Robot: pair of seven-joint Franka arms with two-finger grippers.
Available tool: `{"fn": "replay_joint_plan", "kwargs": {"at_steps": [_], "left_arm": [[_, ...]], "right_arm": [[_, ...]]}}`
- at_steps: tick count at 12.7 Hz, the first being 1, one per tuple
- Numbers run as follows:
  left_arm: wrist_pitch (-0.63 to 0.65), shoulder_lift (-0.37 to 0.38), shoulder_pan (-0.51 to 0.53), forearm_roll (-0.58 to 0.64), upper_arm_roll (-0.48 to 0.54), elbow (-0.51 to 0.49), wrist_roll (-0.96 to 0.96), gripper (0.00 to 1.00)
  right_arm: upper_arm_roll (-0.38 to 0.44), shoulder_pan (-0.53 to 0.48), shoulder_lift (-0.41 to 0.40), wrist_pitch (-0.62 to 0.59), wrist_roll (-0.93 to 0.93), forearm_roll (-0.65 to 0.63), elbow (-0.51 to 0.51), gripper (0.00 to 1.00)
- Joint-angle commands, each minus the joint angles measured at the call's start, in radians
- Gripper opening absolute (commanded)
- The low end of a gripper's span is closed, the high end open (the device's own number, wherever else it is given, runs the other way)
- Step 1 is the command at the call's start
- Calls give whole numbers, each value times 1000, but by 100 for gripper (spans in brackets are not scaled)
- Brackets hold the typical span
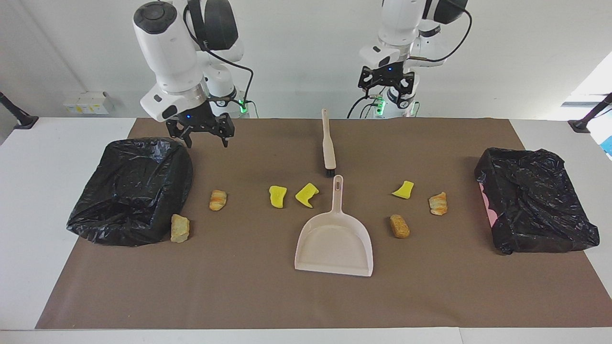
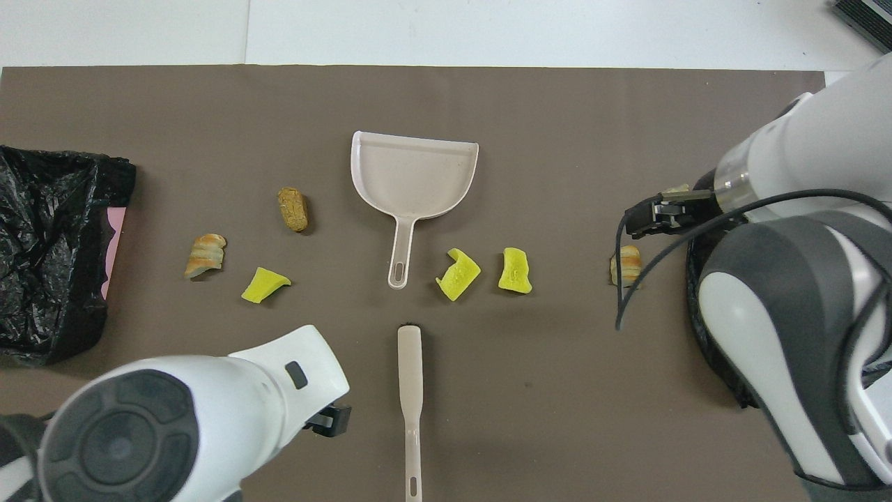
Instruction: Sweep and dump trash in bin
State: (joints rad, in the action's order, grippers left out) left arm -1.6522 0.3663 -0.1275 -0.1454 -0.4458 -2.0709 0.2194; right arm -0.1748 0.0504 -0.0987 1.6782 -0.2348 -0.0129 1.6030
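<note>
Three yellow chunks (image 1: 277, 196) (image 1: 306, 195) (image 1: 403, 189) and four tan lumps (image 1: 217, 199) (image 1: 180, 228) (image 1: 399, 225) (image 1: 438, 203) lie scattered on the brown mat. In the overhead view the chunks (image 2: 265, 285) (image 2: 458, 274) (image 2: 515, 270) show clearly; the right arm partly covers one lump (image 2: 627, 265). My right gripper (image 1: 204, 136) (image 2: 648, 216) hangs open and empty over the mat beside the black bin (image 1: 131, 188). My left gripper (image 1: 388, 91) is open and empty, raised over the mat beside the brush's handle. In the overhead view it (image 2: 327, 420) is mostly hidden under its arm.
A beige dustpan (image 1: 333, 239) (image 2: 414, 173) lies at mid-mat, its handle toward the robots. A beige brush (image 1: 328, 145) (image 2: 410, 390) lies nearer to the robots, in line with it. A second black-bagged bin (image 1: 535, 205) (image 2: 49, 251) stands at the left arm's end.
</note>
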Motion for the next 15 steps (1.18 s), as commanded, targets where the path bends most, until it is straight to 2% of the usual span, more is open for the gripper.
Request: {"fn": "replay_joint_plan", "kwargs": {"at_steps": [1, 4, 7, 9, 10, 14, 15], "left_arm": [[-102, 62, 2, -89, -66, -119, 64, 100], [-202, 63, 5, -138, -172, -208, 168, 100], [-245, 45, 6, -186, -239, -239, 196, 100], [-380, 40, 6, -187, -322, -325, 291, 100], [-417, 31, 2, -209, -330, -346, 304, 100], [-533, -85, -3, -226, -370, -380, 313, 99], [-557, -122, -3, -226, -378, -382, 328, 96]], "right_arm": [[-29, 34, -62, 67, -84, 16, 5, 100], [-29, 107, -140, 191, -234, 17, 5, 100], [-29, 166, -193, 296, -293, 17, 5, 100], [-29, 193, -219, 351, -354, 16, 3, 100], [-29, 216, -225, 366, -376, 16, 3, 100], [-29, 264, -280, 419, -439, 13, -5, 100], [-29, 279, -291, 454, -468, 14, -5, 100]]}}
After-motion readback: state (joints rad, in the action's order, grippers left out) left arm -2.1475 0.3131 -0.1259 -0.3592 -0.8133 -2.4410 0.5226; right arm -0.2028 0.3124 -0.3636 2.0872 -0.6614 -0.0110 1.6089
